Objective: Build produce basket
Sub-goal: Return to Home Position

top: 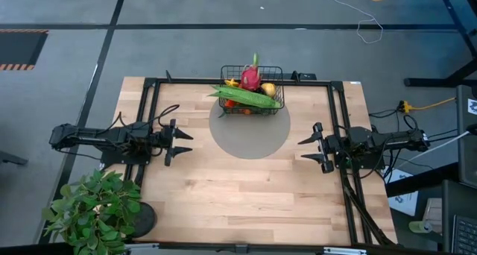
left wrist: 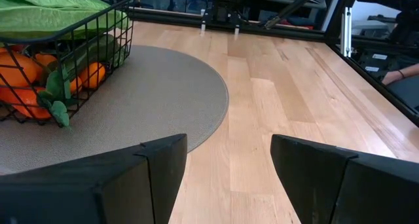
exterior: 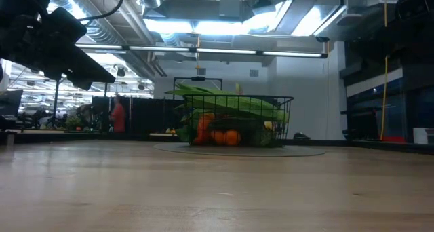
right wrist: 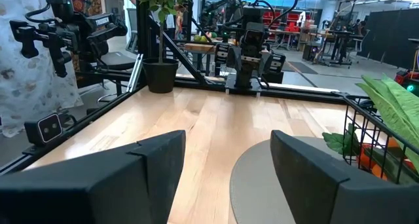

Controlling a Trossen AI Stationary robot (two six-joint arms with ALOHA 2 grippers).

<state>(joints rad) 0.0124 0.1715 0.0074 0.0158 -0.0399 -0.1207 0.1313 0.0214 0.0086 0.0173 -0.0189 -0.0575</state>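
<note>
Black wire basket on round mat, heaped with produce

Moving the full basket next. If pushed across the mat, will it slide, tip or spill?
Probably slides rather than tips: the basket sits low and wide on the round mat. The long green husk overhanging its rim may catch. The dragon fruit on top could roll off.

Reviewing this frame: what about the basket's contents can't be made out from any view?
High view: the green husk and dragon fruit cover whatever lies lower in the basket.
Low view: produce behind the oranges is too dark to identify.
Left wrist view: the picture's edge cuts the basket off, beyond the open left gripper.
Right wrist view: likewise, beyond the open right gripper.
</note>
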